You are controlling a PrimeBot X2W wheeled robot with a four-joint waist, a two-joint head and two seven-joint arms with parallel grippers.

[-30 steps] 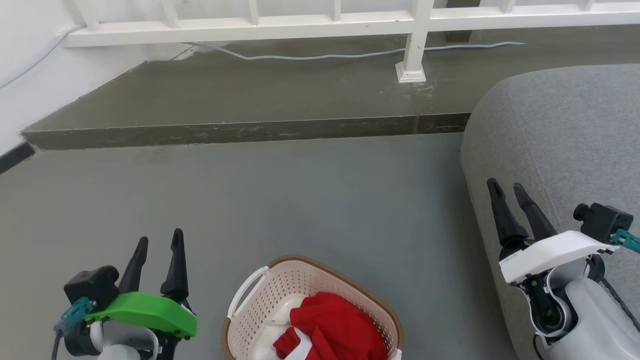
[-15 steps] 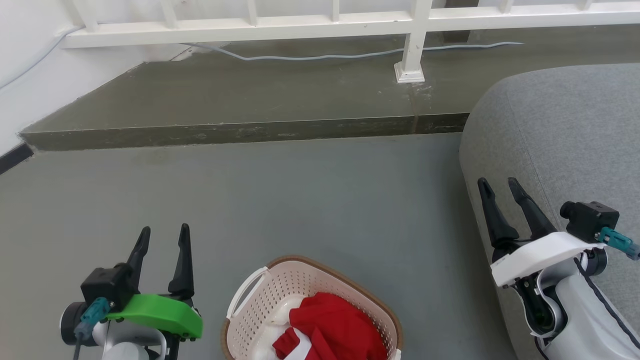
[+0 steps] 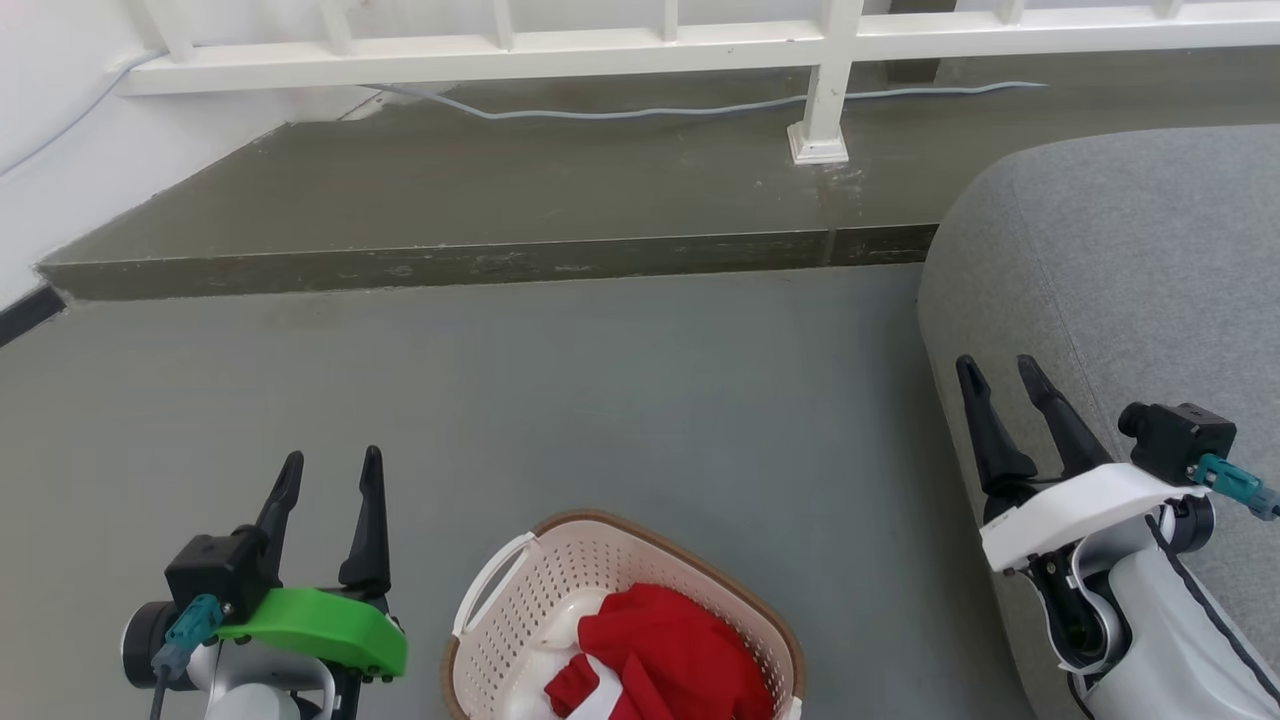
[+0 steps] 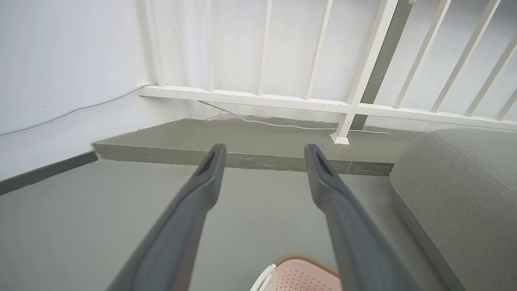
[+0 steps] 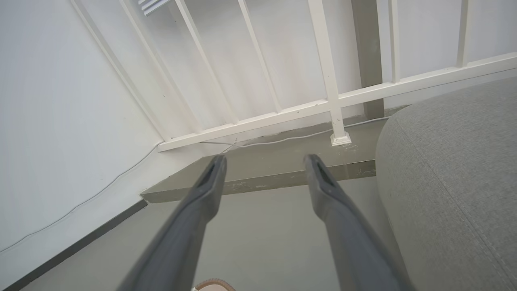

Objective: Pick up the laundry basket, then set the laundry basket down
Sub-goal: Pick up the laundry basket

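Basket: one, near centre on floor, between grippers, touched by neither.
Red cloth: one, inside basket.
Left gripper: one, near left, fingers spread, empty.
Right gripper: one, near right, likewise spread, empty.
Change: none seen since half a second ago.

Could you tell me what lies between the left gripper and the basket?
Only bare grey floor: in the head view nothing sits between the left gripper and the basket, whose white handle faces that gripper.
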